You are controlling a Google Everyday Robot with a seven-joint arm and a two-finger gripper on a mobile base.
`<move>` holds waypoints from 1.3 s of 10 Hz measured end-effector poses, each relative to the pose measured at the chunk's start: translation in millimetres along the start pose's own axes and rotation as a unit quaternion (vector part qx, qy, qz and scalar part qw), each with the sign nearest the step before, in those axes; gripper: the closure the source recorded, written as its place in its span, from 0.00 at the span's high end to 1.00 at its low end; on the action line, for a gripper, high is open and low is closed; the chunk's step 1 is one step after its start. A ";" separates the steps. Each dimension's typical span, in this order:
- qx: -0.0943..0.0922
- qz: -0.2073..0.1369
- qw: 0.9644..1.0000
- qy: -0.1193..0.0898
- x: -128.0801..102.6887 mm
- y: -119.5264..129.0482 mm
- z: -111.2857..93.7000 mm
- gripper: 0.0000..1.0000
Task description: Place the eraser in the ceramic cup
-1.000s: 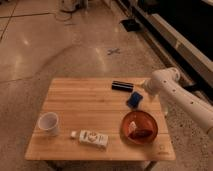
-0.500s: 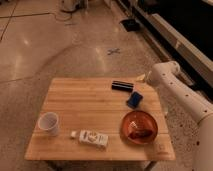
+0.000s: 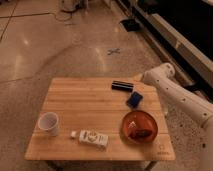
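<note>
Camera view: tool (image 3: pixel 137 78) at upper right of wooden worktop (image 3: pixel 85 100), spread wide, empty. Slim black oblong eraser (image 3: pixel 122 85) lies just left of it, long axis left-right. Small white ceramic cup (image 3: pixel 49 123) sits lower left, well apart.

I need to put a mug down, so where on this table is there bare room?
Bare wood covers the far-left and middle of the table, bordered by the ceramic cup, bottle and eraser. The right side is crowded: blue block, bowl, and the gripper beside the eraser.
</note>
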 end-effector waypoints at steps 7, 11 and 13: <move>0.005 -0.022 1.000 0.008 3.5 -1.9 2.5 0.80; 0.035 -0.172 0.984 0.040 7.7 -27.6 20.6 0.80; 0.052 -0.243 0.968 0.041 1.3 -41.2 31.3 0.80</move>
